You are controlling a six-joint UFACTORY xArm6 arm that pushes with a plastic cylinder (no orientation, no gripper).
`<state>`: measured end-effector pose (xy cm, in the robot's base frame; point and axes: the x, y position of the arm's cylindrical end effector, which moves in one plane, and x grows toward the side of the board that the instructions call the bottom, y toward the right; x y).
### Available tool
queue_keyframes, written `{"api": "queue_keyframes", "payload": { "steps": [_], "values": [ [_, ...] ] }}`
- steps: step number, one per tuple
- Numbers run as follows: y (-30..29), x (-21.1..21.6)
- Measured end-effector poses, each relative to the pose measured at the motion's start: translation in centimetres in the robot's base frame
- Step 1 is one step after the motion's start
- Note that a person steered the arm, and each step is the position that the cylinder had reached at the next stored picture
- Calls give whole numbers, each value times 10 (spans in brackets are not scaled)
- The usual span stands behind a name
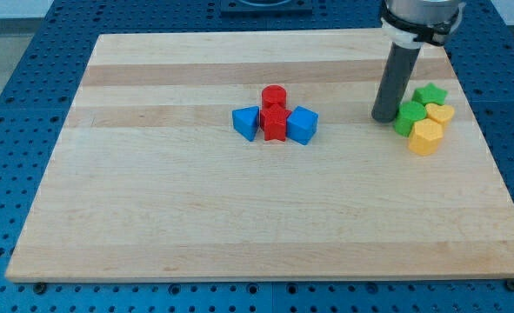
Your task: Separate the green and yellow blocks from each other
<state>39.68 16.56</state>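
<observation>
My tip (384,117) touching green block (407,116) (left side); yellow block (426,137) adjacent.

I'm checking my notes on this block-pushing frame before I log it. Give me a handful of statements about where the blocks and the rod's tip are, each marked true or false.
1. My tip is at the view's left of the green and yellow cluster. True.
2. The green star is at the view's bottom of that cluster. False: it is at the top; the yellow hexagonal block is at the bottom.
3. The red and blue blocks sit near the board's middle. True.
4. The green round block lies far from the yellow heart. False: they are packed together.
</observation>
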Motion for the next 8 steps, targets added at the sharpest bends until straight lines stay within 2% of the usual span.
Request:
{"api": "queue_keyframes", "payload": {
  "steps": [1, 3, 4, 5, 6, 8],
  "values": [
    [-5, -2],
    [-20, -46],
    [-7, -70],
    [26, -76],
    [60, -76],
    [90, -62]
  ]
}}
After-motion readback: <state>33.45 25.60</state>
